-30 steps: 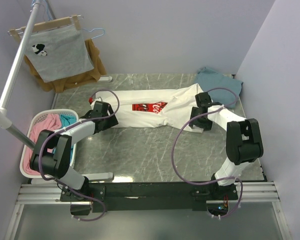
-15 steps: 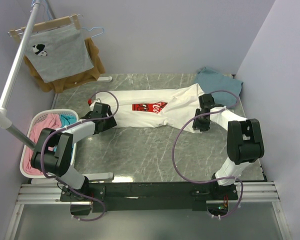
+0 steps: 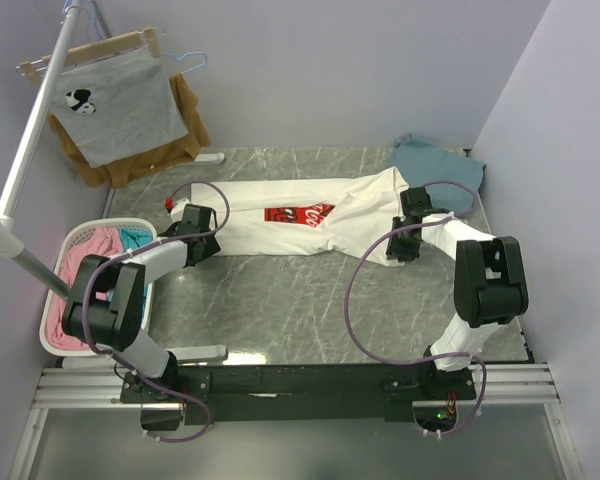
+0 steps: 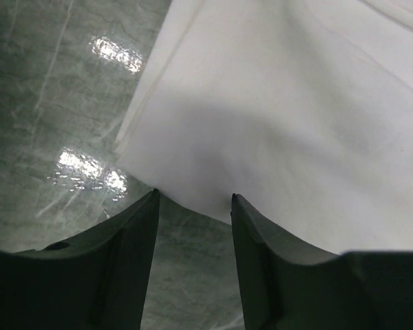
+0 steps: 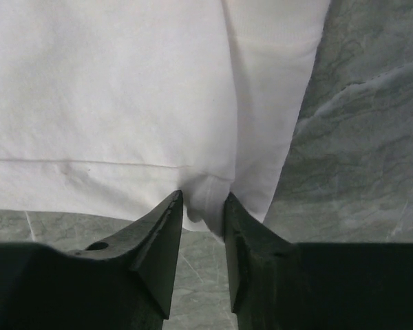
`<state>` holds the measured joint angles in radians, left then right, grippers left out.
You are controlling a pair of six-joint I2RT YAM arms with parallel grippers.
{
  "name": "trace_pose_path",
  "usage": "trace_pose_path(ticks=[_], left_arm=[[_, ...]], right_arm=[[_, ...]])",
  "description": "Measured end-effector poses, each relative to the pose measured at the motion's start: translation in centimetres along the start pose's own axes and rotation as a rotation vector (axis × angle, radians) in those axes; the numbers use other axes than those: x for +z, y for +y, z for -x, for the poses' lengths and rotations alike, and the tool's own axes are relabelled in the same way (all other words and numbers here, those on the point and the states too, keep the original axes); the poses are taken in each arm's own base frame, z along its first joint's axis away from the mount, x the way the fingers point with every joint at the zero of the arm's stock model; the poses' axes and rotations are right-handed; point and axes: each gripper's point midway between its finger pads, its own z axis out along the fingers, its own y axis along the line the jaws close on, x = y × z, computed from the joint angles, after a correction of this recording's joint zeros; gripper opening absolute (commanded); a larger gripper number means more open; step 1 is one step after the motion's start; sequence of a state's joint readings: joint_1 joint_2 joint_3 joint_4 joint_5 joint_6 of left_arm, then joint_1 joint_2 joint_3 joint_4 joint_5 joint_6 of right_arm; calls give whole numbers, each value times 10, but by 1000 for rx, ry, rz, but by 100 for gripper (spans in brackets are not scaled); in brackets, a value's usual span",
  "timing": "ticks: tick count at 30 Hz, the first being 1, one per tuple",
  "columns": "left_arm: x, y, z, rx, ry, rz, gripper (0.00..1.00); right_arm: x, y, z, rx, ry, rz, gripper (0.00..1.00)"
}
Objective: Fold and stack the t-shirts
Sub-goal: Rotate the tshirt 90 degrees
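Observation:
The white t-shirt [image 3: 280,215] with its red logo [image 3: 298,213] lies stretched across the marble table [image 3: 300,300]. The teal-blue t-shirt [image 3: 435,163] is bunched at the back right corner. My left gripper [image 3: 206,236] is at the white shirt's left end. In the left wrist view its jaws [image 4: 194,195] stand apart, tips at the cloth's edge [image 4: 193,185], with bare marble between them. My right gripper [image 3: 398,240] is at the shirt's right end. In the right wrist view [image 5: 203,195] it pinches a bunched fold of the white hem [image 5: 205,203].
A white laundry basket [image 3: 48,330] with pink and teal cloth stands at the left edge. Behind it a rail [image 3: 30,140] carries a grey shirt [image 3: 120,105] over a brown garment [image 3: 188,130]. Walls close in at the back and right.
The left gripper slid left to the shirt's end and its jaws narrowed. The right gripper shifted slightly right and closed onto the white hem.

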<state>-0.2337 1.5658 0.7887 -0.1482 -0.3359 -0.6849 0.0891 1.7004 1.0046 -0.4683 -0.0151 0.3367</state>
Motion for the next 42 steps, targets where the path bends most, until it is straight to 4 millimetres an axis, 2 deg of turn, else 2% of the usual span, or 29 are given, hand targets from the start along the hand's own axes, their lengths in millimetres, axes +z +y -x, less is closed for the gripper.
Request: trace_pose_path(ticks=[2, 3, 4, 5, 9, 22, 23, 24, 25, 26, 27, 29, 33, 35, 37, 39, 42], left_arm=[[4, 2, 0, -1, 3, 21, 28], [7, 4, 0, 2, 8, 32, 10], [9, 5, -1, 1, 10, 41, 3], [11, 6, 1, 2, 8, 47, 1], [13, 5, 3, -6, 9, 50, 1], [13, 7, 3, -4, 19, 56, 1], [13, 7, 3, -3, 21, 57, 1], [13, 7, 2, -3, 22, 57, 7], [13, 7, 2, -3, 22, 58, 21], [12, 8, 2, -3, 23, 59, 39], [12, 8, 2, 3, 25, 62, 44], [11, 10, 1, 12, 28, 74, 58], [5, 8, -2, 40, 37, 76, 72], [-6, 3, -6, 63, 47, 61, 80], [-22, -9, 2, 65, 21, 12, 87], [-40, -25, 20, 54, -27, -57, 91], [-65, -61, 71, 24, -147, -179, 91]], right_arm=[[0, 2, 0, -6, 1, 13, 3], [0, 3, 0, -3, 1, 20, 0], [0, 3, 0, -4, 1, 22, 0], [0, 3, 0, -2, 3, 23, 0], [0, -1, 2, 10, 1, 13, 0], [-4, -37, 3, 56, -19, -183, 0], [-5, -38, 4, 58, -22, -192, 3], [-5, -40, 4, 61, -24, -201, 12], [-5, -41, 4, 65, -25, -211, 26], [-5, -42, 4, 72, -28, -218, 47], [-6, -45, 4, 71, -31, -235, 57], [-8, -53, 4, 83, -34, -278, 69], [-20, -63, 9, 97, -69, -321, 75], [-33, -59, 19, 110, -119, -301, 77], [-50, -52, 31, 122, -185, -257, 77], [-63, -44, 43, 130, -235, -212, 78], [-73, -23, 69, 134, -282, -124, 78]])
